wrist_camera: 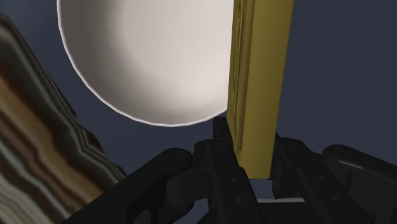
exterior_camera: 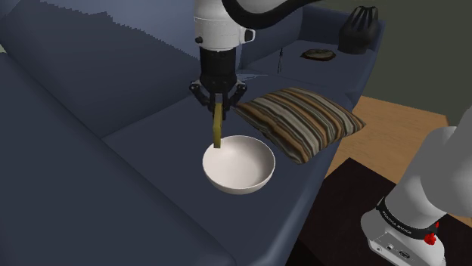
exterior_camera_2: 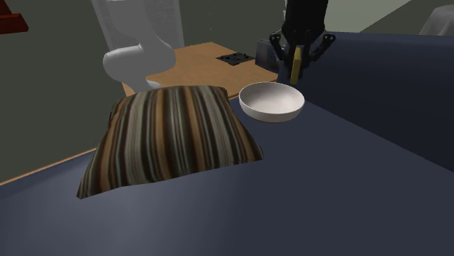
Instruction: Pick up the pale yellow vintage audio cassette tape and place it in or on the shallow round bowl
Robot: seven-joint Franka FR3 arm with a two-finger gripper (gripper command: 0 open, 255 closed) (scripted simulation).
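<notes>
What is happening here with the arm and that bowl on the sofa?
The robot's black gripper holds a yellow cassette tape upright, just above the rim of a white bowl. The bowl stands on a dark blue sofa, beside a striped cushion. The cassette is not yet in the bowl.
</notes>
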